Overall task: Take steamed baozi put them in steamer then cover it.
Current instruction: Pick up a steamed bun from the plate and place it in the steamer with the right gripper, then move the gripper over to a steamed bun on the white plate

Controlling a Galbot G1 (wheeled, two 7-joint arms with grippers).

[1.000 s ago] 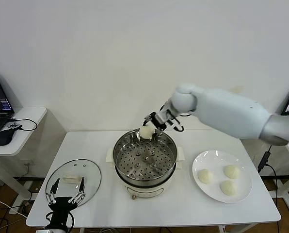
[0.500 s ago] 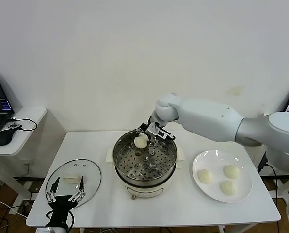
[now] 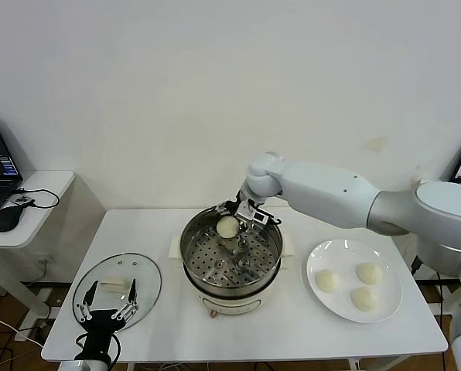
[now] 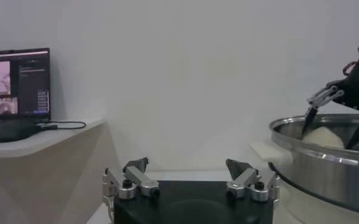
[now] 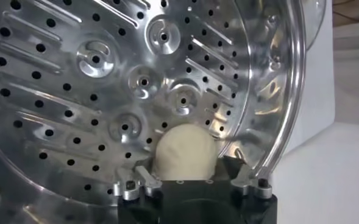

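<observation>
From the head view we see our right gripper (image 3: 232, 219) inside the steamer (image 3: 230, 255), at its far side, letting go of one baozi (image 3: 227, 226); three more baozi (image 3: 328, 280) wait on the plate (image 3: 354, 291) to the right, and the cover (image 3: 116, 288) lies flat on the table (image 3: 292, 332) to the left, with our left gripper (image 3: 105, 303) hovering at its near edge, fingers spread and empty. We judge the bun light, soft and easily dented, best taken across its round sides with a mild squeeze.

The left wrist view adds the side-on profile; the bun (image 4: 323, 136) sits just below the steamer rim (image 4: 316, 152).

The right wrist view shows the perforated floor (image 5: 106, 79) beneath the bun (image 5: 184, 155); whether it touches we cannot tell.
</observation>
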